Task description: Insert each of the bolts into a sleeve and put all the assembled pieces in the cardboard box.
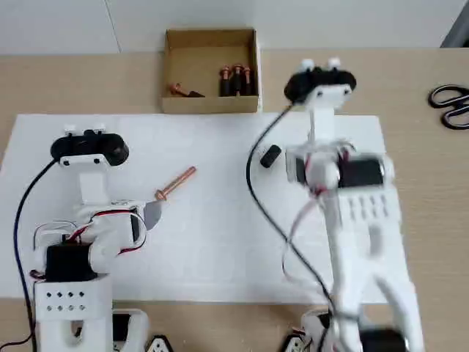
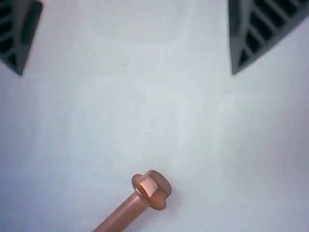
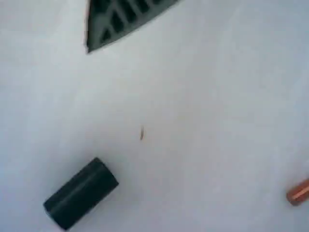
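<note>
A copper bolt (image 1: 176, 183) lies loose on the white sheet, head toward my left gripper (image 1: 152, 213). In the left wrist view the bolt's hex head (image 2: 152, 188) sits just short of the open left gripper (image 2: 125, 72), with nothing between the fingers. A black sleeve (image 1: 270, 155) lies on the sheet beside my right gripper (image 1: 292, 167). In the right wrist view the sleeve (image 3: 79, 193) rests apart from the one visible finger (image 3: 120, 21), with no second finger near it. The cardboard box (image 1: 170, 73) at the back holds several assembled pieces (image 1: 236, 81).
The white sheet (image 1: 220, 249) covers the middle of the wooden table. Scissors (image 1: 451, 103) lie at the far right edge. A black cable (image 1: 256, 191) runs from the right arm across the sheet. The bolt's tip (image 3: 299, 191) shows at the edge of the right wrist view.
</note>
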